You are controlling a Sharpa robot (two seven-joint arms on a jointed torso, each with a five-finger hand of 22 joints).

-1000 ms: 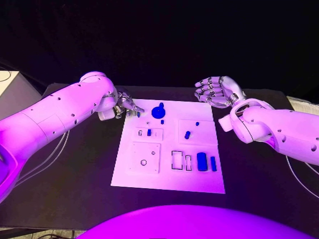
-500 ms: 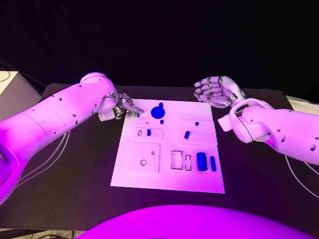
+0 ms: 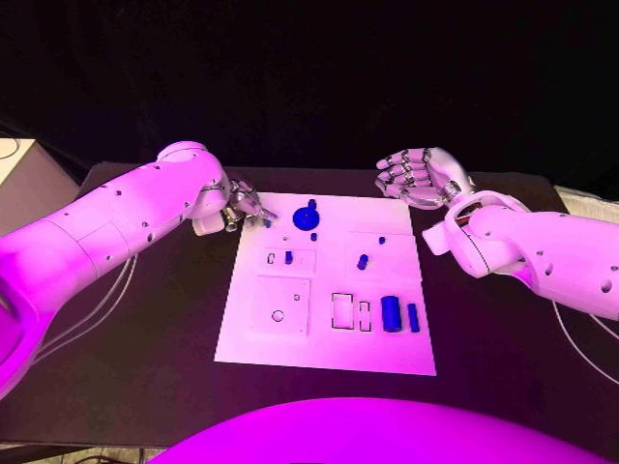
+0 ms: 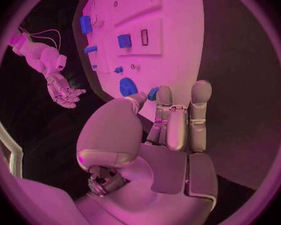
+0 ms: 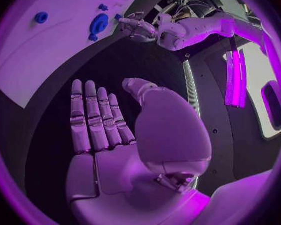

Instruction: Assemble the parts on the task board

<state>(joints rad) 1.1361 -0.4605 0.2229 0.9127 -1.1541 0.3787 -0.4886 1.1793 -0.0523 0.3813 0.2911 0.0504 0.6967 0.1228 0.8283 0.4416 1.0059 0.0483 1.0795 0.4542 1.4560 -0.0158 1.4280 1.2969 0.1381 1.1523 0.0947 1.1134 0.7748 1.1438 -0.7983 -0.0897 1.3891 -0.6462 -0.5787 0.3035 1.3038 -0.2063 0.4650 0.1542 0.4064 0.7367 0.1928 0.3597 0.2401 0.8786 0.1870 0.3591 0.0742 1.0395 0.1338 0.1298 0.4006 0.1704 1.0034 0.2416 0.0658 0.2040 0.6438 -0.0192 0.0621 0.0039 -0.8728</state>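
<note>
Task board (image 3: 331, 343) between both hands; small blue part (image 4: 152, 93) on the board just below left hand (image 3: 239, 208) fingertips; right hand (image 3: 419, 178) loosely spread, holding nothing.

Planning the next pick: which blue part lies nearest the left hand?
The small blue part at the task board's far corner, right at the left hand's fingertips; the others lie farther in.

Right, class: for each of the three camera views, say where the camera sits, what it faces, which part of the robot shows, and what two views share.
Head view: on the robot's head, looking down at the task board; both arms, left hand, right hand.
Left wrist view: behind the left hand, facing the board's far end.
Right wrist view: behind the open right hand, facing the board's corner.
Shared: the round blue part.
</note>
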